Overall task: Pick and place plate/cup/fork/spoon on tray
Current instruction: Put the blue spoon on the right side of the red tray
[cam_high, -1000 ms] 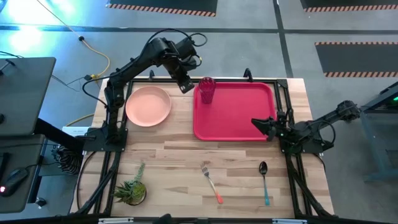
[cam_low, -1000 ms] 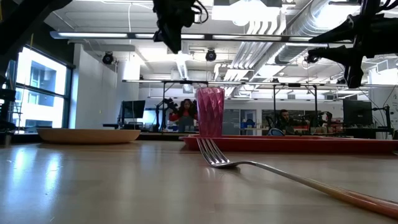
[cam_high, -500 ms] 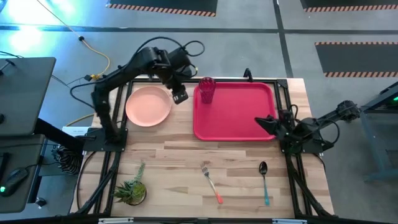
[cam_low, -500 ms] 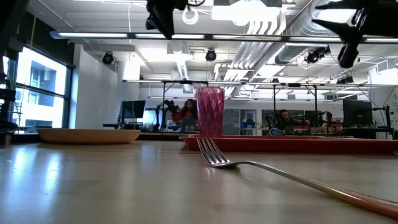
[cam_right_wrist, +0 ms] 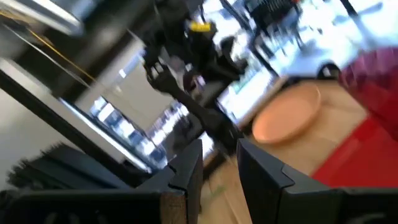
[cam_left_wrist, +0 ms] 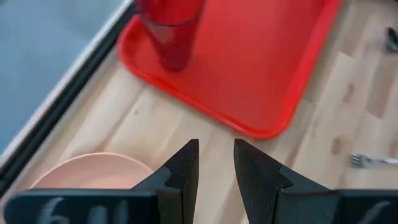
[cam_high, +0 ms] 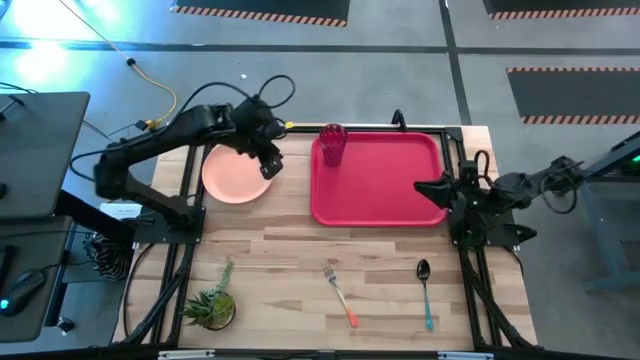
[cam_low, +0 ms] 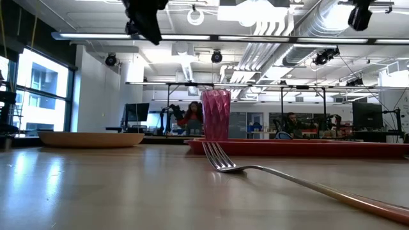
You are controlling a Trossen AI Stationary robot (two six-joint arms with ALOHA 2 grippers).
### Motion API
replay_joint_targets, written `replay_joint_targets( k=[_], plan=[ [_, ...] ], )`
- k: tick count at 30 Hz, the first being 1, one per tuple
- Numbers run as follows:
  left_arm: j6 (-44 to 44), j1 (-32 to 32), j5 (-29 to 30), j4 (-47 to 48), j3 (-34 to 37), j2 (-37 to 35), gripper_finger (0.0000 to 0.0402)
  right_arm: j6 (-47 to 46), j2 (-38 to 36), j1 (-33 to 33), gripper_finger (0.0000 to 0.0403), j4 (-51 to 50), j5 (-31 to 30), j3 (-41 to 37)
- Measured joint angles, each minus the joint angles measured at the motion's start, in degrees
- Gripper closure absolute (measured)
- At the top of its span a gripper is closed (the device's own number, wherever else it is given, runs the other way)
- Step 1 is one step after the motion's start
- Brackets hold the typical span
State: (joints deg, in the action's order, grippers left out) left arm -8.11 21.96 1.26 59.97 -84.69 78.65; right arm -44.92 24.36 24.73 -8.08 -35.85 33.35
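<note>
The big red plastic tray (cam_high: 378,178) sits at the far middle of the wooden table (cam_high: 290,250), with the small dark red see-through cup (cam_high: 333,145) standing up in its far left corner, and the round peach-pink plate (cam_high: 238,170) lies just left of the tray. The left gripper (cam_high: 268,165) hangs over the plate's right edge holding nothing, its jaws a little apart, and the right gripper (cam_high: 422,187) hangs over the tray's right edge, also empty with a small gap. The silver fork with the orange handle (cam_high: 341,293) and the spoon with the teal handle (cam_high: 426,293) lie on the table near the front, well apart from the tray, with a small green plant (cam_high: 211,303) at the front left.
</note>
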Motion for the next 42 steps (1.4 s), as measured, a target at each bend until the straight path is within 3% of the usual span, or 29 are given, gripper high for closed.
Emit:
replay_joint_targets(
  k=[7, 14, 27, 42],
  plan=[
    [0.3, 0.0, 0.9, -14.6, 12.9, -7.0, 0.0312, -19.5, 12.4, 0.0, 0.0311, -23.0, 6.5, 14.1],
    [0.2, 0.0, 0.7, -22.8, 20.6, -11.1, 0.0312, -36.1, 24.2, 0.0, 0.0311, -31.8, 18.2, 19.0],
    [0.7, 0.0, 0.5, -24.3, 22.1, -12.0, 0.0312, -53.3, 38.8, 0.5, 0.0311, -38.2, 35.7, 19.2],
    [2.4, 0.0, 0.5, -24.3, 22.1, -12.0, 0.0312, -73.7, 48.9, 12.5, 0.0311, -42.3, 40.8, 19.2]
  ],
)
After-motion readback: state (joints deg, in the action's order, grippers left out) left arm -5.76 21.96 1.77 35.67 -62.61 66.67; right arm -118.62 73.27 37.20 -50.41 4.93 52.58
